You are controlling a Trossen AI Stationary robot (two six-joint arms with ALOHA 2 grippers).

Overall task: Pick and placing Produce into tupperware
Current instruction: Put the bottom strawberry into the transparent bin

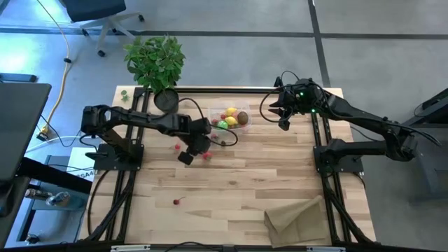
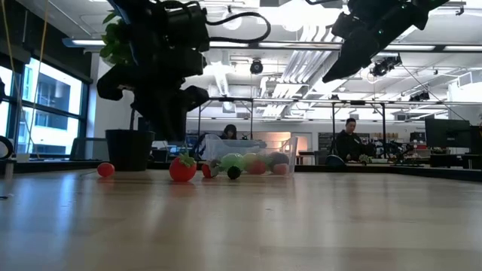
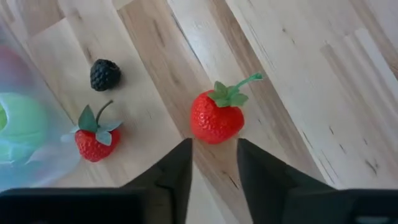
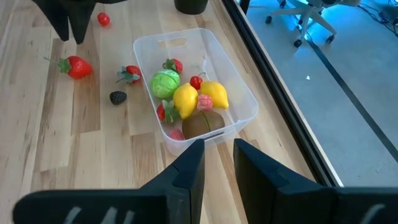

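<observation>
The surface is a pale wood-plank top framed by dark rails, with grey floor around it. At its back edge stands a potted plant; a tan paper bag lies at the front right corner. Near the back middle sits the tupperware, holding two lemons, a small cabbage, a kiwi and some small red pieces.

Loose on the wood just left of the tupperware are a strawberry, a smaller strawberry and a blackberry. Another red piece lies well apart toward the front, and a red ball sits near the plant pot.

The left gripper hangs low over the larger strawberry, its fingers slightly parted and holding nothing. The right gripper is raised off the surface to the right of the tupperware, fingers a little apart and empty.

Beyond the surface, the low view shows an open workroom with ceiling pipes, windows at the left, and two people seated at desks far back. An office chair stands on the floor behind.
</observation>
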